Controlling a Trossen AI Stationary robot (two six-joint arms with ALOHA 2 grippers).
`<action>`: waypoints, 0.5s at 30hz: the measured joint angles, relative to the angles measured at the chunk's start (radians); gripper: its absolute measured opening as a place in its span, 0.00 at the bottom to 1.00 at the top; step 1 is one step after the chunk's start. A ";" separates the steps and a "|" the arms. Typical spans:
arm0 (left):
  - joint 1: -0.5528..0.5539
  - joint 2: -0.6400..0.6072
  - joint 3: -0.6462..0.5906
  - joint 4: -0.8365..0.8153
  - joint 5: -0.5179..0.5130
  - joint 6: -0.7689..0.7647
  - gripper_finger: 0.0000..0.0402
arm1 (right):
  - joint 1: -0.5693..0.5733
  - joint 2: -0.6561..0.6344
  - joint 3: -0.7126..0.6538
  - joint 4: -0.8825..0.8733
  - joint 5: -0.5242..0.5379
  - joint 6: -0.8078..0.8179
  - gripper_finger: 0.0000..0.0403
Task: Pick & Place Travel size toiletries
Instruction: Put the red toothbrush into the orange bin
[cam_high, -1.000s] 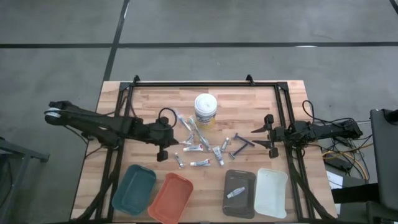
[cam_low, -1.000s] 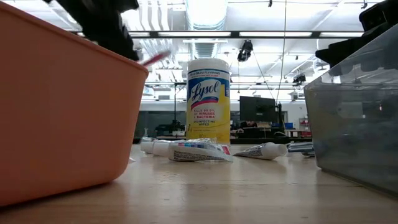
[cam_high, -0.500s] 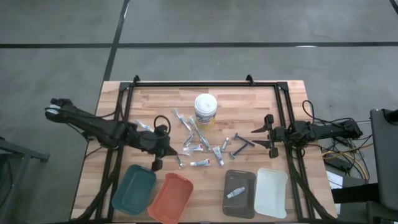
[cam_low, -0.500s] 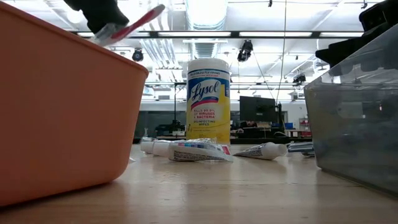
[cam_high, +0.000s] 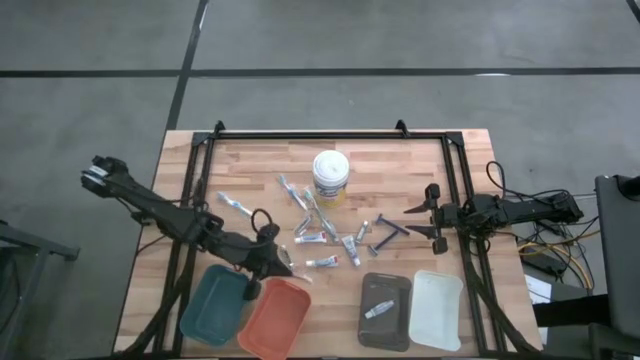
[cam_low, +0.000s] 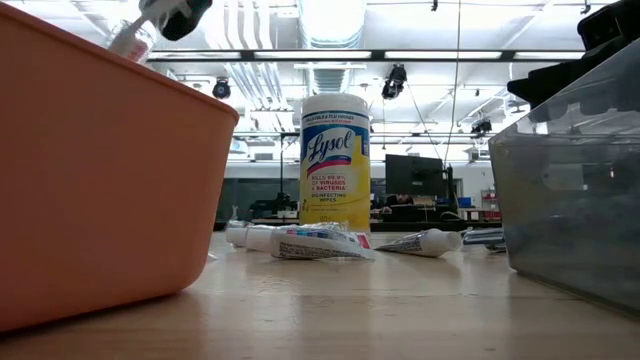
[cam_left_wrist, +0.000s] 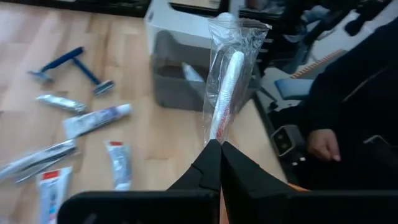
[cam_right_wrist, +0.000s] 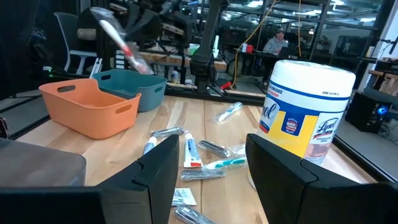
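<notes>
Your left end effector (cam_high: 268, 262) is clamped on a wrapped toothbrush (cam_left_wrist: 225, 93) with a red and white handle, its fingers pinching the bottom of the clear wrapper. In the high view it hangs at the far rim of the orange tray (cam_high: 273, 316), beside the teal tray (cam_high: 216, 305). Your right end effector (cam_high: 432, 210) sits with its fingers spread and empty near the right side of the table (cam_high: 400, 165), close to a dark blue razor (cam_high: 390, 231). The remaining tubes (cam_high: 322, 262) and toothbrushes (cam_high: 298, 194) lie scattered in front of the wipes tub (cam_high: 330, 176). One tube (cam_high: 378, 308) lies in the grey tray (cam_high: 385, 310); the white tray (cam_high: 436, 309) is next to it.
</notes>
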 joint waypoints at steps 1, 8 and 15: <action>-0.010 0.009 0.000 0.013 0.000 -0.005 0.01 | 0.000 0.000 0.000 0.000 0.000 0.001 0.45; -0.050 0.072 0.000 0.052 0.002 -0.052 0.01 | 0.000 0.000 0.000 0.000 0.000 0.000 0.45; -0.054 0.114 -0.002 0.053 0.001 -0.066 0.01 | 0.000 0.000 0.000 0.000 0.000 0.002 0.45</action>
